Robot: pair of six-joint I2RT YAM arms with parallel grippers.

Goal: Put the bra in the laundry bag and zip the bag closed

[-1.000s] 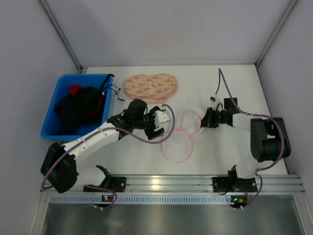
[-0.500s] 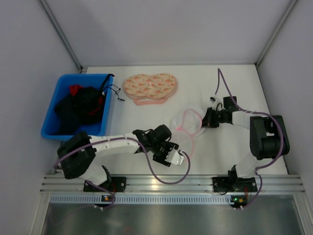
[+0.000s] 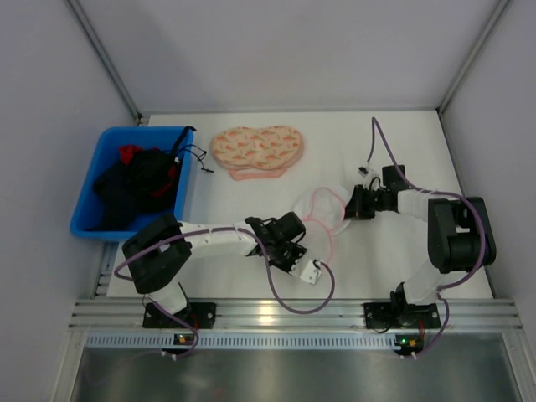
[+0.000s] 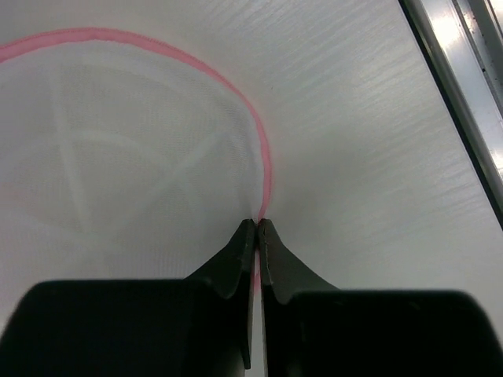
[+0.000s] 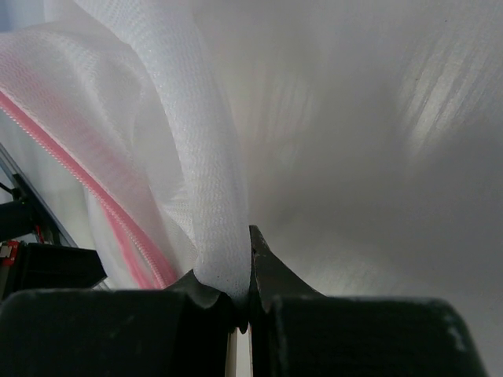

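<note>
The laundry bag [image 3: 325,213], white mesh with a pink zip rim, lies at mid-table between both arms. My left gripper [image 3: 308,249] is at its near-left side, shut on the pink rim [image 4: 266,169]; in the left wrist view the fingertips [image 4: 250,229] pinch that rim, with the mesh panel [image 4: 118,157] spread flat beyond. My right gripper [image 3: 350,206] is shut on a fold of the bag's mesh [image 5: 204,173] at the bag's right side, with the pink zip [image 5: 94,196] running to its left. The bra [image 3: 134,180] is the peach-pink patterned piece at the back centre of the table, far from both grippers.
The blue bin [image 3: 88,219] stands at the left and holds black fabric and a red piece; black straps hang over its right wall. The peach-pink patterned heart-shaped bra [image 3: 255,148] lies at the back centre. The metal rail [image 3: 276,314] runs along the near edge.
My left arm has swung from beside the heart-shaped bra down to the bag's near side, and its jaws have shut on the pink rim. The right gripper has kept its hold.
</note>
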